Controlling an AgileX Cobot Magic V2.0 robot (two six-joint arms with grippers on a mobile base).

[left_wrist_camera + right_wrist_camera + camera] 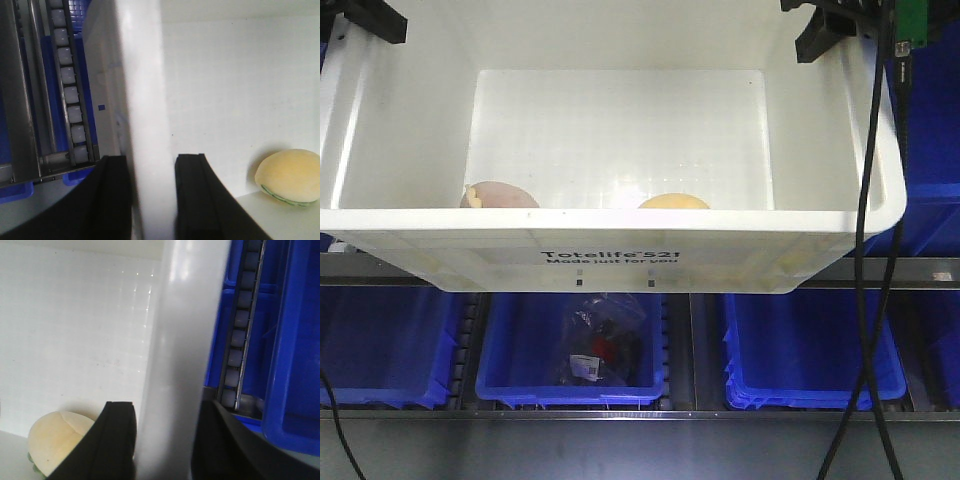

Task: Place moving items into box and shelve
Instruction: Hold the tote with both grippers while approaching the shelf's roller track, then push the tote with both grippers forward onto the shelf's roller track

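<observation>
**White box held at both ends above a shelf of blue bins**

A large white plastic box (620, 240) fills most of the front view, held up by two robot arms. Black print on its near wall reads "Totelife 521 Made just for you". Two round plush toys lie on the box floor against the near wall, only their tops showing over the rim: a pinkish-brown toy (500, 195) to the left in this view and a yellow-orange toy (673, 201) near the middle, apart from each other.

The left gripper (152, 195) is clamped on one end wall of the box, with one black finger (112, 200) outside the wall and the other inside. The right gripper (165, 440) grasps the opposite end wall in the same way, one finger (117, 440) inside the box and one outside. In each wrist view a yellow-orange plush toy rests on the box floor near the inner finger, not touching it.

Below the box, a metal shelf (640, 415) carries a row of blue bins (810, 350) side by side. The middle bin holds a clear bag (605, 345) of dark parts. Roller tracks (70, 100) run beside the bins. A black cable (868, 250) hangs down at the right of the front view.
</observation>
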